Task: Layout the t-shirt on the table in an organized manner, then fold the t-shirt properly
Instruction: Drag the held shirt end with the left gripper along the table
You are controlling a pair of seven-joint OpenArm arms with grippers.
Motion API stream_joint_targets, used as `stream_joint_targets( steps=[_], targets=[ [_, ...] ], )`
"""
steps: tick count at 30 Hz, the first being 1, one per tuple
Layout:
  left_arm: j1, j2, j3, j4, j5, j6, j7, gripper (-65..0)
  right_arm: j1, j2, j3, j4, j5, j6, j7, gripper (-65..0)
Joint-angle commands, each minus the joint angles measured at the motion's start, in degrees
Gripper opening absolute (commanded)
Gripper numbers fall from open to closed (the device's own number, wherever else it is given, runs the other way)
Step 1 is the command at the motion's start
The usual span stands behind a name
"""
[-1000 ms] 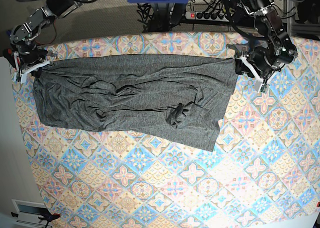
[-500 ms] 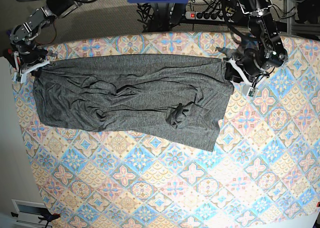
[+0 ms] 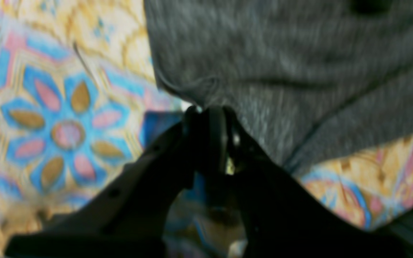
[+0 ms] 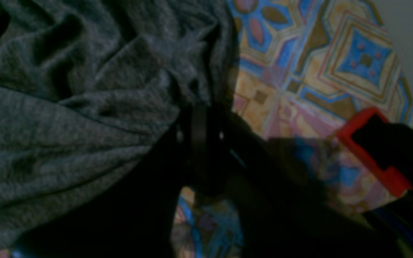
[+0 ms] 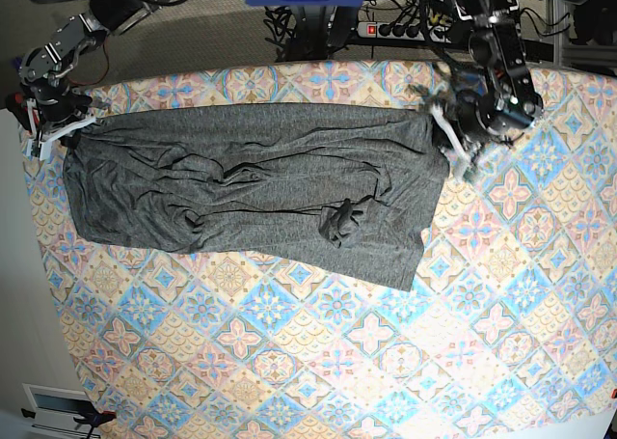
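Base view shows the t-shirt (image 5: 255,188) spread wide and wrinkled across the far part of the table (image 5: 318,362), with a bunched knot of fabric (image 5: 342,219) near its middle. Left gripper (image 5: 445,130) is clenched on one far corner of the cloth; right gripper (image 5: 60,130) pinches the opposite corner. A power strip (image 5: 400,29) and cables lie beyond the table edge.

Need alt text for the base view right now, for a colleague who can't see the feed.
A dark grey t-shirt lies spread but wrinkled across the far part of a floral-tiled table. The left gripper pinches its corner at the view's right; the right gripper pinches the opposite corner.
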Motion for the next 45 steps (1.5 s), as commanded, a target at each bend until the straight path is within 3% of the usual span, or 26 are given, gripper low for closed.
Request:
stream_joint_targets(
  steps=[1, 4, 17, 28, 38, 43, 45],
  targets=[
    [0.79, 0.30, 0.53, 3.09, 0.25, 0.12, -0.08, -61.4, 0.39, 1.19, 0.16, 1.15, 0.75, 0.08, 1.17, -65.0],
    [1.32, 0.30, 0.53, 7.84, 0.25, 0.12, 0.36, -61.4, 0.48, 1.19, 0.16, 1.23, 0.75, 0.08, 1.17, -65.0],
    [-2.73, 0.47, 0.53, 8.98, -0.28, 0.12, 0.27, -61.4, 0.48, 1.19, 0.16, 1.23, 0.75, 0.08, 1.17, -65.0],
    [-8.71, 3.55, 0.62, 10.04, -0.28, 0.12, 0.27, -61.4, 0.48, 1.19, 0.16, 1.23, 0.75, 0.08, 1.35, -65.0],
    [-14.77, 8.03, -8.35, 9.60, 0.34, 0.12, -0.17, -61.4, 0.48, 1.19, 0.16, 1.23, 0.66, 0.08, 1.52, -65.0],
    [-19.87, 7.95, -9.58, 4.68, 0.16, 0.12, -0.34, -61.4, 0.48, 1.19, 0.16, 1.23, 0.66, 0.08, 1.52, -65.0],
    [-21.19, 7.95, -9.67, 1.42, 0.16, 0.12, -2.81, -61.4, 0.48, 1.19, 0.16, 1.23, 0.66, 0.08, 1.52, -65.0]
  ],
)
